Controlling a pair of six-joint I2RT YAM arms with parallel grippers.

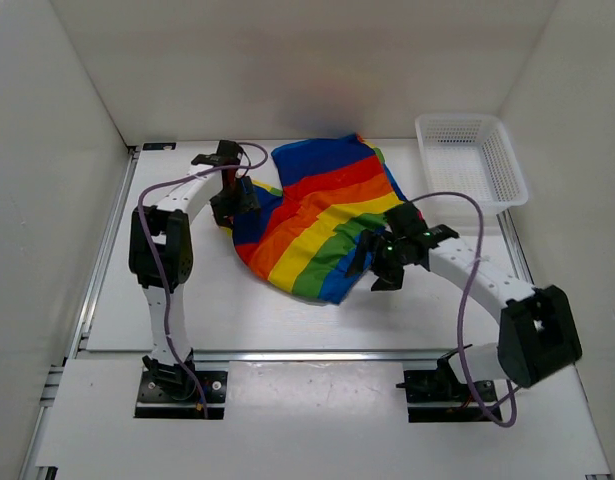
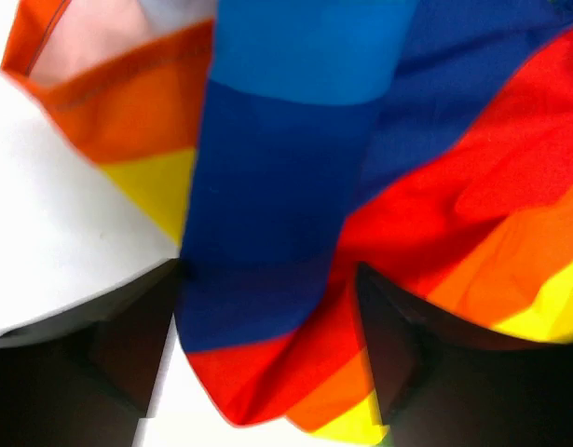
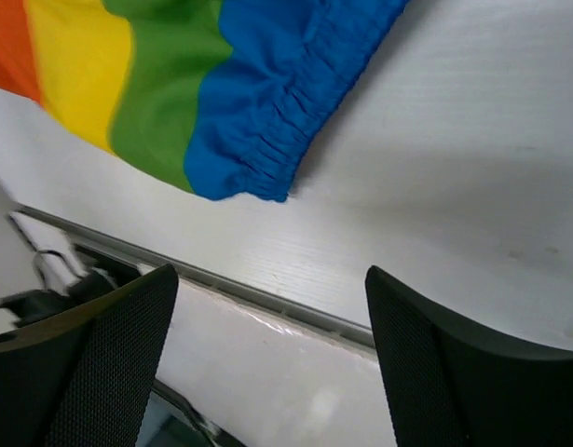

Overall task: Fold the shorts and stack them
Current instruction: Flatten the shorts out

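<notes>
The rainbow-striped shorts (image 1: 312,215) lie bunched in the middle of the table, blue part at the back, and a blue gathered edge at the front right. My left gripper (image 1: 239,205) is at their left edge. In the left wrist view its jaws stand apart (image 2: 267,372), with a fold of the shorts (image 2: 286,186) hanging between them. My right gripper (image 1: 372,262) hovers at the front right edge of the shorts, open and empty (image 3: 267,354). The blue gathered edge of the shorts (image 3: 258,140) lies beyond its fingertips (image 3: 128,345).
A white mesh basket (image 1: 472,160) stands at the back right corner. White walls close in the table on three sides. The metal rail (image 3: 267,298) at the table's front edge runs below the right gripper.
</notes>
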